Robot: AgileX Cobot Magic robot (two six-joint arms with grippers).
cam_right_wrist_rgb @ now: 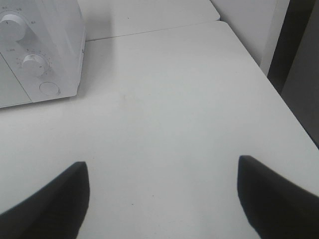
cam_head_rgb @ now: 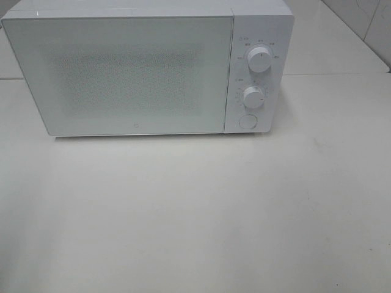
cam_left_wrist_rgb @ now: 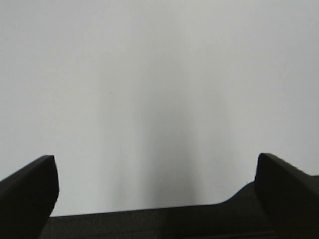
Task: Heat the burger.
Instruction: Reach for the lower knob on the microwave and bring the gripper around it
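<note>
A white microwave (cam_head_rgb: pixel 146 67) stands at the back of the white table with its door shut. Its two round knobs (cam_head_rgb: pixel 259 60) and a round button (cam_head_rgb: pixel 247 121) are on its right panel. It also shows in the right wrist view (cam_right_wrist_rgb: pixel 37 55). The burger is out of view in every frame. My left gripper (cam_left_wrist_rgb: pixel 154 191) is open and empty over bare white surface. My right gripper (cam_right_wrist_rgb: pixel 162 191) is open and empty above the table, to the right of the microwave. Neither gripper shows in the exterior high view.
The white table (cam_head_rgb: pixel 195 213) stretches in front of the microwave. Its right edge (cam_right_wrist_rgb: pixel 279 97) runs beside a dark gap. A tiled wall (cam_head_rgb: pixel 366 24) rises at the back right.
</note>
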